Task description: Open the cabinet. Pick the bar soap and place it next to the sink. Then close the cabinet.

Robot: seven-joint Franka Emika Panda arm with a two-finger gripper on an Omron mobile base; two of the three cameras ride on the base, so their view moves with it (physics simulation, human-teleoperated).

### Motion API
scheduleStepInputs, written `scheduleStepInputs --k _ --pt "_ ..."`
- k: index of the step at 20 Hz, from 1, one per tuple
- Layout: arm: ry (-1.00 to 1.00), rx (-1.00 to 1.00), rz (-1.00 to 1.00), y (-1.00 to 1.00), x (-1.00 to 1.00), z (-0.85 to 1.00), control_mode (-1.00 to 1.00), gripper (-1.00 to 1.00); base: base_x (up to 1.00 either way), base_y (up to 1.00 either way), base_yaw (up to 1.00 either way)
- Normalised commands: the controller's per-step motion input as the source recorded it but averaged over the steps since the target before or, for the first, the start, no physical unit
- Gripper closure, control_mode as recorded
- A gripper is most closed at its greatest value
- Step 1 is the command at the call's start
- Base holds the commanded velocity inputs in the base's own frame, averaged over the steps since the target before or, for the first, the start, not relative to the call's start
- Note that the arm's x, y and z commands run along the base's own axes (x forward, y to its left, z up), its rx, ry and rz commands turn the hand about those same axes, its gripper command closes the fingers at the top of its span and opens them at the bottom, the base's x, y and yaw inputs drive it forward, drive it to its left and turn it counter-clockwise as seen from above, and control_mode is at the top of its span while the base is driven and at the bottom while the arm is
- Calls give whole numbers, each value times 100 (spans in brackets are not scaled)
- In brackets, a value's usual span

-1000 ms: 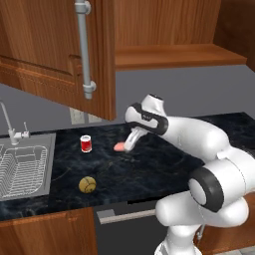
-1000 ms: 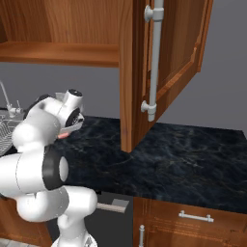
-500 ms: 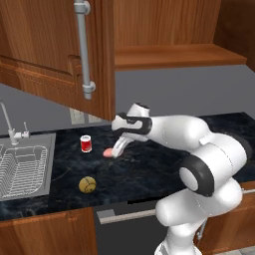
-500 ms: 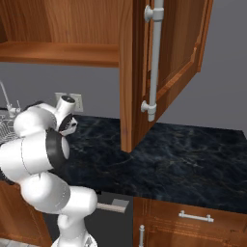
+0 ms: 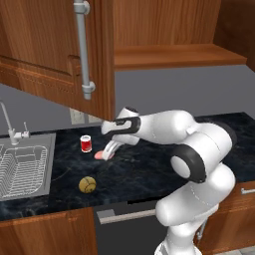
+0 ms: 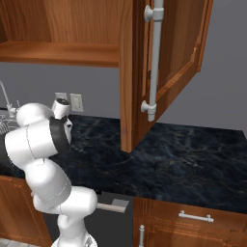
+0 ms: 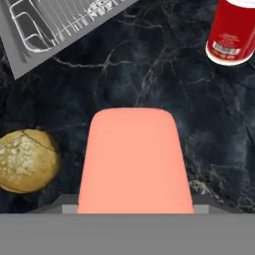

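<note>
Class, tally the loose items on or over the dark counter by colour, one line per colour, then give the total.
Salmon-pink: 1, bar soap
Red: 1, can
Yellow-brown: 1, ball
Total: 3

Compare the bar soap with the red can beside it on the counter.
The bar soap is flat, salmon-pink and held in the gripper above the counter; the red can is a red cylinder with a pale top, standing upright on the counter. Both are small and lie right of the sink.
</note>
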Motion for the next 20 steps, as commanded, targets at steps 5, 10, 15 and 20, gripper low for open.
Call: scheduleStepInputs --k 5,10,15,20 --pt "0 0 0 36 0 -3 -100 100 0 0 0" --pt "0 0 0 37 0 0 -100 100 0 0 0" --pt "0 0 0 29 4 -2 -100 100 0 0 0" --pt "0 0 0 24 9 -10 -100 100 0 0 0"
